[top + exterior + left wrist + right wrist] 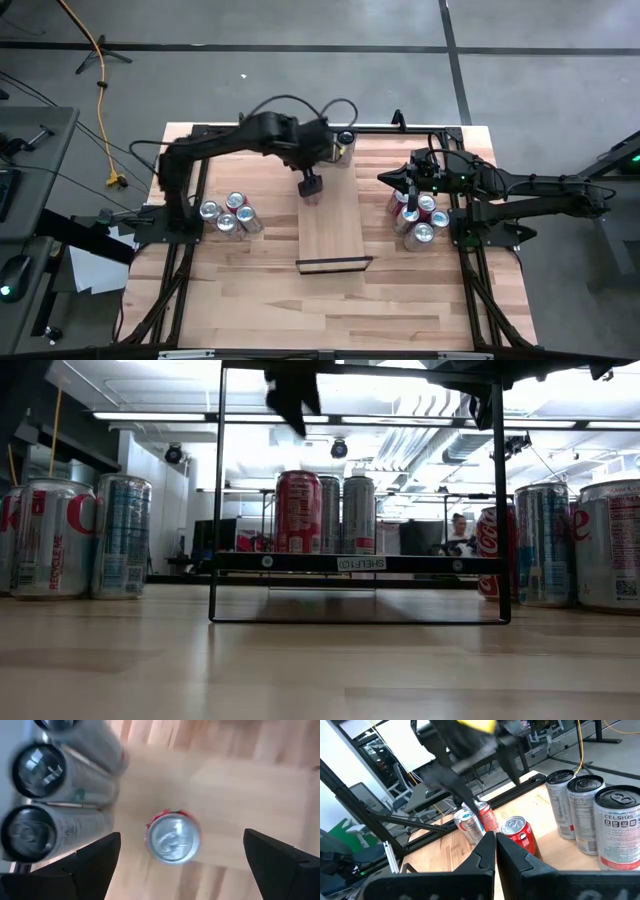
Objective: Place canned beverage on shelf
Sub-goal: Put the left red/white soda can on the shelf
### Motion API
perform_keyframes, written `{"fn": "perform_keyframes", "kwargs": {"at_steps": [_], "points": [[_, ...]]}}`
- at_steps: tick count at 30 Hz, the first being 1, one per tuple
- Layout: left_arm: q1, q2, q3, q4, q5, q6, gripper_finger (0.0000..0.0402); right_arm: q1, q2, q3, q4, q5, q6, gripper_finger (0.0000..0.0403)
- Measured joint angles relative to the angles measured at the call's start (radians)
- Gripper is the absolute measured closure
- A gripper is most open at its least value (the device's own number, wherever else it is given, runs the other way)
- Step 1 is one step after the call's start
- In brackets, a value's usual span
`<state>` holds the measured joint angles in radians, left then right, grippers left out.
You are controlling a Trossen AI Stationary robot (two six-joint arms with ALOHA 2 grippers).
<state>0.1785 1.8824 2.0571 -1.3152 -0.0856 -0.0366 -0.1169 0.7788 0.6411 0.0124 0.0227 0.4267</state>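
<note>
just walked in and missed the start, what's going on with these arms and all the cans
The left claw hangs open above a red can that stands upright on the shelf, beside a few silver cans already there. Nothing is gripped. The right claw is shut and empty, waiting over the can cluster at the table's right side. Another cluster sits on the left.

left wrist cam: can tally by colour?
Red can: 1, standing on the shelf
Silver cans: 3, tall, grouped to one side; one is cut off by the picture's edge
Total: 4 cans
</note>
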Motion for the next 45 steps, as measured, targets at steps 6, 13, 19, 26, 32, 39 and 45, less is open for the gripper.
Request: {"fn": "perform_keyframes", "kwargs": {"at_steps": [6, 13, 19, 26, 32, 39, 45], "points": [[-0.059, -0.153, -0.065, 0.214, 0.002, -0.012, 0.0041, 0.0, 0.0, 0.0, 0.0, 0.0, 0.002, 0.0402], [-0.119, -0.411, -0.485, 0.542, -0.004, -0.119, 0.0041, 0.0, 0.002, 0.0, 0.017, -0.001, 0.002, 0.0402], [-0.16, -0.683, -0.954, 0.888, -0.006, -0.34, 0.0041, 0.0, 0.002, 0.0, 0.027, 0.008, 0.003, 0.0402], [-0.18, -0.932, -1.284, 1.261, -0.108, -0.476, 0.0041, 0.0, 0.025, 0.001, 0.124, 0.093, 0.043, 0.0402], [-0.175, -0.997, -1.331, 1.262, -0.145, -0.486, 0.0041, 0.006, 0.135, 0.003, 0.268, -0.031, 0.07, 0.0402], [-0.167, -1.001, -1.331, 1.375, -0.134, -0.438, 0.0041, 0.103, 0.436, 0.177, 0.172, -0.084, 0.093, 0.0403], [-0.156, -1.001, -1.33, 1.47, -0.145, -0.406, 0.0041, 0.124, 0.666, 0.347, 0.008, -0.082, 0.189, 0.0403]]}}
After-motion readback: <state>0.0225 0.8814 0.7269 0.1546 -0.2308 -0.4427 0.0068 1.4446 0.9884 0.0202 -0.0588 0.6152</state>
